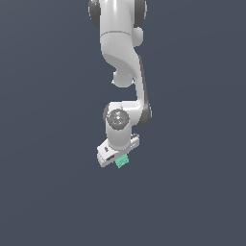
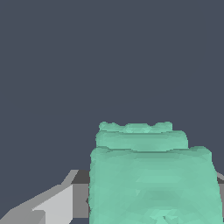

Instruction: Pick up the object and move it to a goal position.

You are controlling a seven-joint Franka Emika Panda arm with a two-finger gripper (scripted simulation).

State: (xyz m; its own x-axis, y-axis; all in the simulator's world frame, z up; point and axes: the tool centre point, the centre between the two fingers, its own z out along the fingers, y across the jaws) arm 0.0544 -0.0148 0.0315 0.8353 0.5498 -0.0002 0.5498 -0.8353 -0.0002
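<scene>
The object [image 1: 122, 161] is a small mint-green blocky piece with wavy ridged sides. It sits at the tip of my white gripper [image 1: 118, 158], below the arm in the exterior view. In the wrist view the object [image 2: 148, 175] fills the space between the jaws. One grey finger [image 2: 52, 203] with its dark pad presses against one side, and the edge of the other finger [image 2: 219, 178] shows at the other side. The gripper is shut on the object. I cannot tell whether the object is lifted off the surface.
The white arm [image 1: 122, 53] reaches down from the top of the exterior view. A plain dark grey-blue surface [image 1: 48, 192] lies all around. No goal marker shows in either view.
</scene>
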